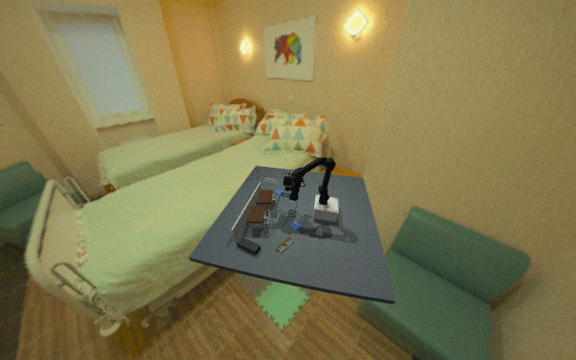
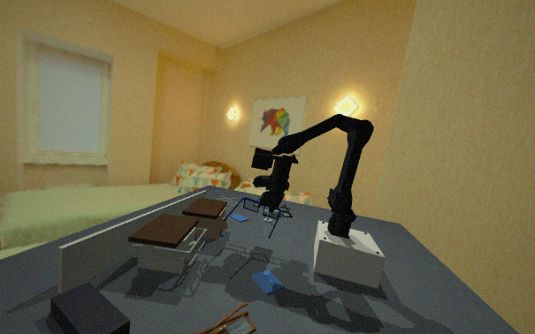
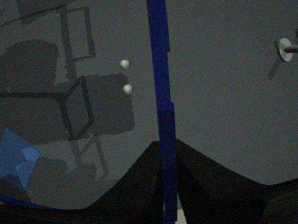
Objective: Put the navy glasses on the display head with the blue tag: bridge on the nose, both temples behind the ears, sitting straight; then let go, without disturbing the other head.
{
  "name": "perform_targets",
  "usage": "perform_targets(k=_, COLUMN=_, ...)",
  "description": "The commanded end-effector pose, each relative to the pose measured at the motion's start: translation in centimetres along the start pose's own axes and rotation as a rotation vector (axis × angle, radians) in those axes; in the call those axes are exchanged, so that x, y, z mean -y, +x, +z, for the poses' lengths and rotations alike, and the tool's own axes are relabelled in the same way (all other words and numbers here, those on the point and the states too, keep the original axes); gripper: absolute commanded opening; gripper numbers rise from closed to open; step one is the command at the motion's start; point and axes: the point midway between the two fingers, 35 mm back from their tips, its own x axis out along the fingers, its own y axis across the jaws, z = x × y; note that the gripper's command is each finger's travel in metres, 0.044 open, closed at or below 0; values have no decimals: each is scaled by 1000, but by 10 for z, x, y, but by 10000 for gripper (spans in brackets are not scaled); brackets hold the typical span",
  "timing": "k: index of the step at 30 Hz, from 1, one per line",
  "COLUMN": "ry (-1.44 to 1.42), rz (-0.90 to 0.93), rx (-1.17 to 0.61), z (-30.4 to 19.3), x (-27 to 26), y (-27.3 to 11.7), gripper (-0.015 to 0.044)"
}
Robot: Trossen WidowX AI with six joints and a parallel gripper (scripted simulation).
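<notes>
In the exterior view, right of centre: black six-joint robot arm (image 1: 327,181) (image 2: 352,155) on a white box-shaped base (image 1: 326,214) (image 2: 346,258), bent over toward the middle of the frame. At its end, pointing down, a black parallel-jaw gripper (image 1: 294,198) (image 2: 272,209) (image 3: 165,148), fingers nearly together and pinching thin navy wire-framed glasses (image 1: 286,194) (image 2: 235,208) (image 3: 161,65), off the dark grey tabletop (image 1: 348,257) (image 2: 394,247) and apart from both display heads. In the wrist view, a navy bar running from top centre down between the fingertips.

Left of centre in the exterior view: nearer display head, white with a flat dark-brown top (image 1: 257,214) (image 2: 164,230), clear frames at its front; beyond it, a brownish display head with a similar top (image 1: 266,196) (image 2: 204,208). Blue tags, one near the far head (image 1: 278,192) (image 2: 239,217), another at lower centre (image 1: 295,226) (image 2: 268,282); impossible to tell which head either belongs to. At bottom centre, orange-brown glasses (image 1: 285,244) (image 2: 248,315); at lower left, a dark oblong case (image 1: 248,246) (image 2: 89,311).
</notes>
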Motion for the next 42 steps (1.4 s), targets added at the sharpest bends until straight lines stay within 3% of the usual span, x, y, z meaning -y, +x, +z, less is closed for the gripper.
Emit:
perform_targets(k=1, ry=84, rz=-20, rx=28, z=-3, x=-7, y=-5, gripper=0)
perform_targets(k=22, ry=554, rz=-20, rx=216, z=-19, x=-47, y=-30, gripper=0)
perform_targets(k=42, ry=1005, rz=146, rx=385, z=-42, x=-80, y=-56, gripper=0)
